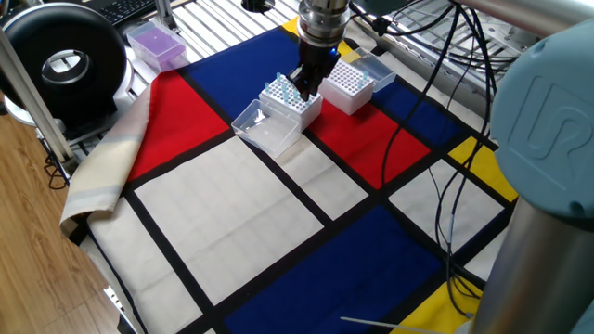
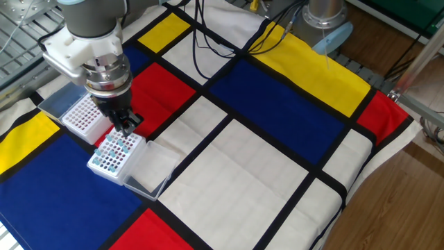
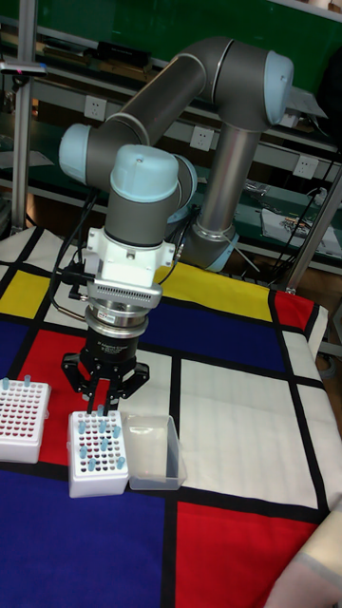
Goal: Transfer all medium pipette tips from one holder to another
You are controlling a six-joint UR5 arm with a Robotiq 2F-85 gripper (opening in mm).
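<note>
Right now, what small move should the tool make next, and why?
Probably lower straight down: the tool hangs just over the holder stocked with medium pipette tips, fingers still fairly wide open. The other holder beside it is mostly empty.

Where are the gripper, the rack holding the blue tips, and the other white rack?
gripper [image 3: 102,407]: tall fixed view, between the fingertips.
rack with blue tips [image 3: 97,481]: tall fixed view, its white front wall.
other white rack [image 1: 348,83]: one fixed view, its perforated top.
</note>
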